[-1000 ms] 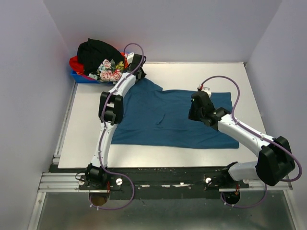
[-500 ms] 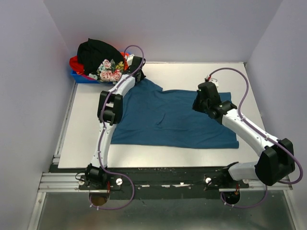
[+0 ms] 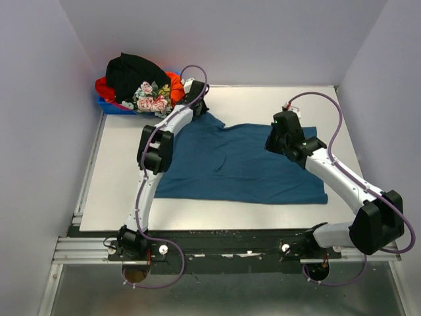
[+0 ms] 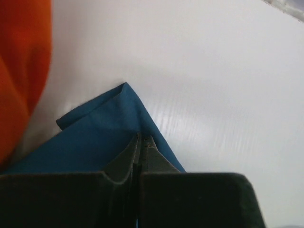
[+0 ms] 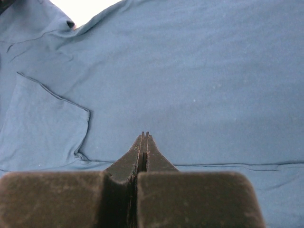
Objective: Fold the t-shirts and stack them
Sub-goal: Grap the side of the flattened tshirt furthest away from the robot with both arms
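A plain teal-blue t-shirt [image 3: 230,161] lies spread flat on the white table [image 3: 118,178]. My left gripper [image 3: 197,100] is at the shirt's far left corner, beside the bin. In the left wrist view its jaws [image 4: 142,137] are shut on that blue corner [image 4: 104,123], whose tip folds over just past the fingertips. My right gripper [image 3: 272,145] is over the shirt's far right part. It is shut [image 5: 144,134] above smooth blue cloth [image 5: 190,71], and no cloth shows between its fingers. Black [image 3: 131,72], orange-red [image 3: 175,84] and flowered [image 3: 150,97] t-shirts are heaped at the far left.
The heap of shirts sits in a small blue bin [image 3: 110,105] in the far left corner. Orange cloth [image 4: 19,71] fills the left edge of the left wrist view. Pale walls close in the table on three sides, and a metal rail [image 3: 217,247] runs along the near edge.
My left gripper closed on the shirt's far left corner and shifted slightly right. My right gripper rose a little over the shirt's right part, then held still.
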### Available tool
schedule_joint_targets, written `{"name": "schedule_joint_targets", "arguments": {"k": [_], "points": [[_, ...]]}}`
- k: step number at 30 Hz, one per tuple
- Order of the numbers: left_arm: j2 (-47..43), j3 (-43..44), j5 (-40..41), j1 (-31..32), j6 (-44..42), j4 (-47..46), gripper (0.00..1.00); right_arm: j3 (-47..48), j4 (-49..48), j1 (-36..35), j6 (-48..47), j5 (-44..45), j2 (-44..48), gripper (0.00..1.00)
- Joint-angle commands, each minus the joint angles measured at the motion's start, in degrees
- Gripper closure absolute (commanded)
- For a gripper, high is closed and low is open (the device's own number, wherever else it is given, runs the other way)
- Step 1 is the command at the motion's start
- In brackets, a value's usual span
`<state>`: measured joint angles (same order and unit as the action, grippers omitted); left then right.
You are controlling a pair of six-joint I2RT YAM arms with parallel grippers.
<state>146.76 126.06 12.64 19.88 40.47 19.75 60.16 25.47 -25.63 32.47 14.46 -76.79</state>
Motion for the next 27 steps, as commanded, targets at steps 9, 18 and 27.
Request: {"name": "schedule_joint_targets", "arguments": {"k": [9,18,27], "points": [[-6.22,-3.36,2.82,3.67,-1.09,-1.46,0.53,-0.75,1.86,1.72,-1.00,-1.80,3.05,0.99],[1.76,7.70,4.41,4.12,0.22,8.01,0.52,-1.63,1.60,2.51,-1.27,-2.68,4.37,0.99],[2.75,9.82,9.15,4.20,-1.70,15.32,0.39,-1.89,1.33,3.04,-1.36,-3.91,5.07,0.99]]}}
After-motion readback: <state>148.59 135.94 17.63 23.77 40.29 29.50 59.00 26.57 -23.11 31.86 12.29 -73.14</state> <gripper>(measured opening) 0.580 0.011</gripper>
